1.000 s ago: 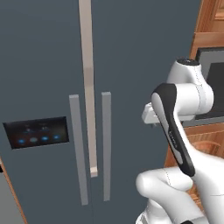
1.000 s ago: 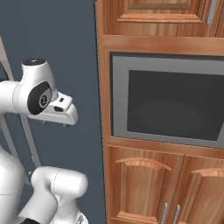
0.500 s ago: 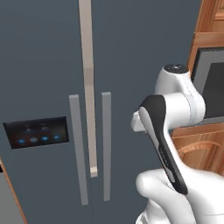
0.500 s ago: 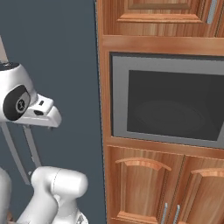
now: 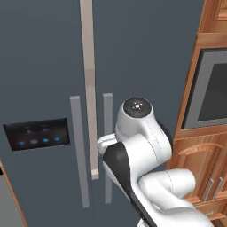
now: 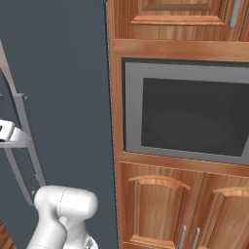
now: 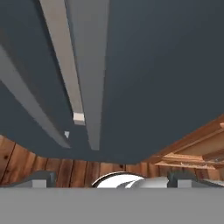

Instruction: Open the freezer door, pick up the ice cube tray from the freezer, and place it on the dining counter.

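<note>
**Freezer door not yet opened; every step remains**

At 9 o'clock in the left base view, the freezer door point(image 5: 40, 88) with its lit dispenser panel point(image 5: 36, 134) is shut, its bar handle point(image 5: 79, 150) untouched. The robot arm point(image 5: 137, 146) stands toward 5 o'clock beside the handles. Its jaws stand apart, holding nothing. Opening, fetching the tray and placing it all remain.
</note>
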Motion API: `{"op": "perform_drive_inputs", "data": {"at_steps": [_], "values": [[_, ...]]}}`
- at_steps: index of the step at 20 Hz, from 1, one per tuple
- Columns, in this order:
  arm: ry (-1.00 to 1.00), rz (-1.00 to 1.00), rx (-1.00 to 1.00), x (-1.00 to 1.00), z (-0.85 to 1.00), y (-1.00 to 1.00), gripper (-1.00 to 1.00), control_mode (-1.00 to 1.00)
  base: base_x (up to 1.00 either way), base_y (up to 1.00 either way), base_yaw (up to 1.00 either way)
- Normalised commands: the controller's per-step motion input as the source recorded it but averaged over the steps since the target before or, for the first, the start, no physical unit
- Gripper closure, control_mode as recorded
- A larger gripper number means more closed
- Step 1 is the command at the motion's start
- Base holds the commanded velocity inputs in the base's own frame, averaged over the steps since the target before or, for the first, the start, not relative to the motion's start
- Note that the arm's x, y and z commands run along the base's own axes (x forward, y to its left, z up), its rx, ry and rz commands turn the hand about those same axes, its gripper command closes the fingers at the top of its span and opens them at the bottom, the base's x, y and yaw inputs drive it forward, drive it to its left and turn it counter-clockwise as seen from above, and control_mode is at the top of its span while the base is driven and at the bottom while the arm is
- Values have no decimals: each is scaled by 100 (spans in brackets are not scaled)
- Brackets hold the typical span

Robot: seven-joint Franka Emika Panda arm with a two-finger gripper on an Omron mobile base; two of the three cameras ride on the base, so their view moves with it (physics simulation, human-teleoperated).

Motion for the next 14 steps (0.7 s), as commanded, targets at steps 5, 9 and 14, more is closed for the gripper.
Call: {"op": "perform_drive_inputs", "data": {"at_steps": [5,9,14], "values": [[-37,13,1,-9,-27,99,-100,-100,0,0,0],[-40,13,6,-7,-32,88,-100,-100,0,0,0],[-37,2,15,-5,-23,57,-100,-100,0,0,0]]}}
